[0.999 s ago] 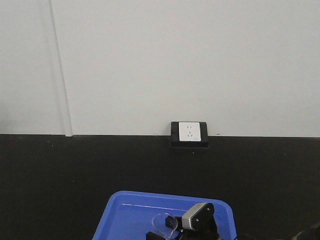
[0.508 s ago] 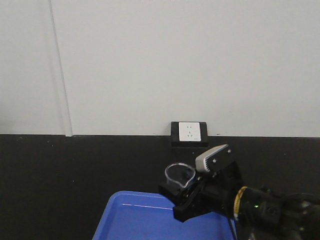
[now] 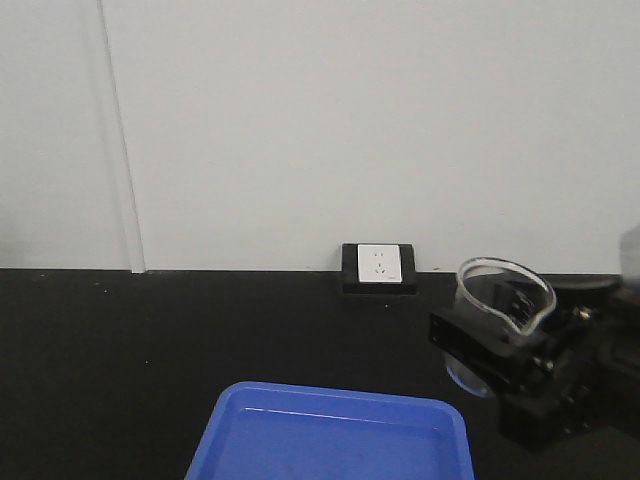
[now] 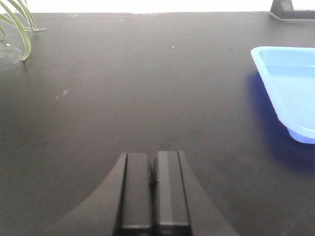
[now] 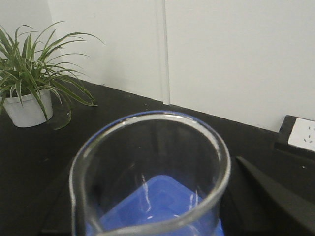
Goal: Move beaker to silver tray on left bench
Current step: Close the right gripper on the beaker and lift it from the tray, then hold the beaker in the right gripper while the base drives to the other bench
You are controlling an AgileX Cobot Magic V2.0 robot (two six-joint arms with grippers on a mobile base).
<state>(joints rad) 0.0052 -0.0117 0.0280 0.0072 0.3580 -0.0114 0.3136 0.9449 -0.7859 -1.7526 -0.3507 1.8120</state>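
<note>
The right end effector (image 3: 497,350) is seen clamped on the beaker (image 3: 492,292), black fingers set against its lower wall; the glass is held roughly upright, mouth up, at the right edge of the front view, clear of the desk (image 3: 150,350); nothing coloured is seen inside; the blue tray (image 3: 330,440) is caught at bottom centre, its blue showing through the glass in the right wrist view; the left end effector (image 4: 153,196) is shown with fingers pressed together, nothing between them, low over bare desk; a wall socket (image 3: 379,266) is set mid-frame; a potted plant (image 5: 29,83) is spotted upper left.
</note>
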